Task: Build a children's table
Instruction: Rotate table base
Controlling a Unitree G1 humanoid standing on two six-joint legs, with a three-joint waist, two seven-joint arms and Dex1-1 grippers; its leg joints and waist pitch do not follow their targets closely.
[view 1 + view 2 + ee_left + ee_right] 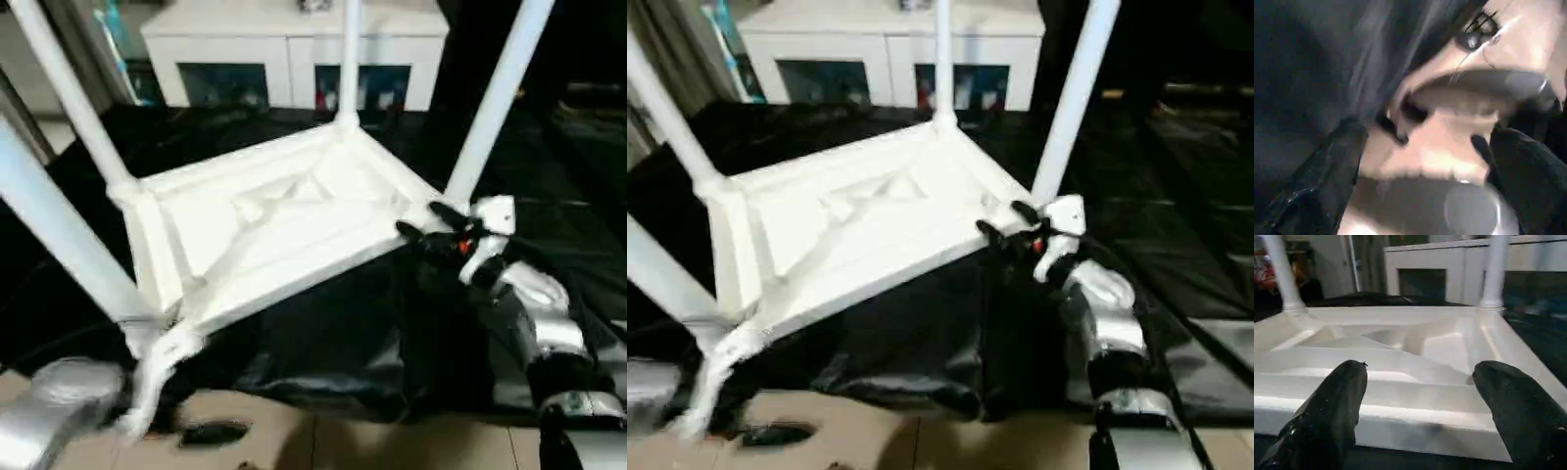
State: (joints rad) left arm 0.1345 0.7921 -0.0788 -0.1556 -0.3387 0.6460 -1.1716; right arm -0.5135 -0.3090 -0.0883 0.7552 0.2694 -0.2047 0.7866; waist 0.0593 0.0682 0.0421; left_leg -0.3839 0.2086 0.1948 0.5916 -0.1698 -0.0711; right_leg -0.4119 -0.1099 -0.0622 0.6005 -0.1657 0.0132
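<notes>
Saw white plastic table upside down before wide-apart right claw, four white tube legs in. Left claw apart, empty. Flipping left.

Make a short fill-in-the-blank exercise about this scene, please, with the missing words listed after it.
1. The table top lies upside down, so its legs point ____.
2. The number of legs standing in its corner sockets is ____.
3. The right gripper faces the table top's rim with its fingers ____.
4. Behind the table stands a white ____ with glass doors.

Missing words: up; four; open; cabinet
</notes>
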